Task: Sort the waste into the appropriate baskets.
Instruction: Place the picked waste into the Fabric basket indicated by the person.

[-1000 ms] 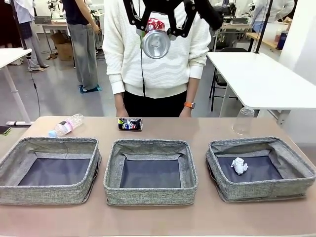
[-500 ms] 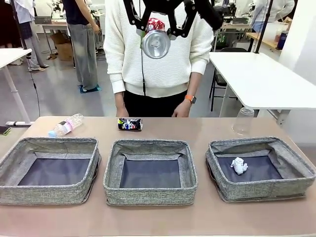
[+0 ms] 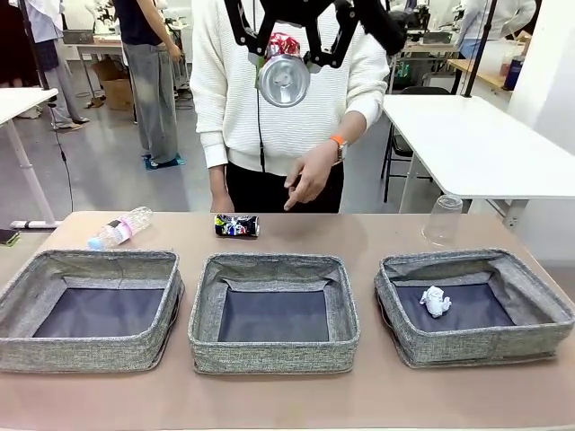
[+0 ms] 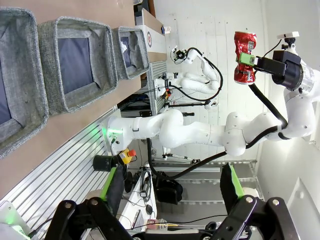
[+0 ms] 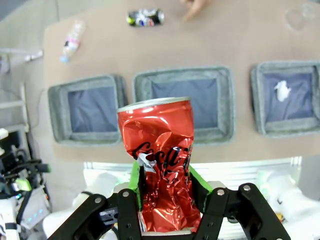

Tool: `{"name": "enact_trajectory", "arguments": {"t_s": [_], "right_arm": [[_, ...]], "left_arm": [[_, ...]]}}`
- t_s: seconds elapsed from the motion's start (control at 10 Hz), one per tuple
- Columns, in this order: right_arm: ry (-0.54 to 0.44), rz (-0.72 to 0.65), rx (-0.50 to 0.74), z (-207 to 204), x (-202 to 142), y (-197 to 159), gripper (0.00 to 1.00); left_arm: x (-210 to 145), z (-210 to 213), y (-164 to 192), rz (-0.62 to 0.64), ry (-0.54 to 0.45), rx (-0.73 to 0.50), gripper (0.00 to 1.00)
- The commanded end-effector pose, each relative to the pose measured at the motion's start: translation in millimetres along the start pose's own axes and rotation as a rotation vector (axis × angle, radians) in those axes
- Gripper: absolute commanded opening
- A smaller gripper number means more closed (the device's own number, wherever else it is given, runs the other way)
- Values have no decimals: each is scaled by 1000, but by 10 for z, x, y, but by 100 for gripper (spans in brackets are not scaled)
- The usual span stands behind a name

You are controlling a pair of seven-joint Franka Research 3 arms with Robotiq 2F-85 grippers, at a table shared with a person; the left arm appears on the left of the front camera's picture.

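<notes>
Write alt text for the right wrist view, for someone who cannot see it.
The right gripper holds a crushed red drink can between its green-padded fingers, high above a table. Below lie three grey baskets in a row; one holds a small white paper wad, and a dark can lies beyond them near a person's hand.

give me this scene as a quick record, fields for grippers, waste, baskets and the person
right gripper: shut on the crumpled red can, held high above the table
left gripper: open, holding nothing
right basket: paper wad inside
on table beyond the baskets: bottle lying down, dark can on its side, cup
person's hand: finger pointing down, near the dark can
</notes>
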State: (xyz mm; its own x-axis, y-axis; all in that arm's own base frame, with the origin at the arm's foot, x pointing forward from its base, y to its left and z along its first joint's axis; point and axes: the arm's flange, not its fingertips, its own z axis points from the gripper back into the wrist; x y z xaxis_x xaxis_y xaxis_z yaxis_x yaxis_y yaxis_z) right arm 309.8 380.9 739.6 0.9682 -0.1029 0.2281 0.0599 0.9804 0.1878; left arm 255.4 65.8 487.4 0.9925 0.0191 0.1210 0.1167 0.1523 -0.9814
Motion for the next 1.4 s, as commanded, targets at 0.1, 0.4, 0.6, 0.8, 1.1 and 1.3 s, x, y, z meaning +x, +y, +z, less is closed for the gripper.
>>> {"name": "enact_trajectory", "arguments": {"t_s": [0.1, 0.4, 0.6, 0.8, 1.1, 1.3], "right_arm": [[-2, -5, 4, 11, -29, -33, 39], [-2, -5, 4, 11, -29, -33, 39], [0, 0, 0, 0, 0, 0, 39], [100, 67, 12, -935, -67, -76, 39], [104, 117, -9, -2767, -395, -294, 39], [155, 114, 64, -3012, -373, -405, 39]], "left_arm": [[-21, -23, -17, -1, -6, -18, 100], [-21, -23, -17, -1, -6, -18, 100], [-21, -23, -17, -1, -6, -18, 100], [-21, -23, -17, -1, -6, -18, 100], [-21, -23, -17, -1, -6, -18, 100], [-21, -23, -17, -1, -6, -18, 100]]}}
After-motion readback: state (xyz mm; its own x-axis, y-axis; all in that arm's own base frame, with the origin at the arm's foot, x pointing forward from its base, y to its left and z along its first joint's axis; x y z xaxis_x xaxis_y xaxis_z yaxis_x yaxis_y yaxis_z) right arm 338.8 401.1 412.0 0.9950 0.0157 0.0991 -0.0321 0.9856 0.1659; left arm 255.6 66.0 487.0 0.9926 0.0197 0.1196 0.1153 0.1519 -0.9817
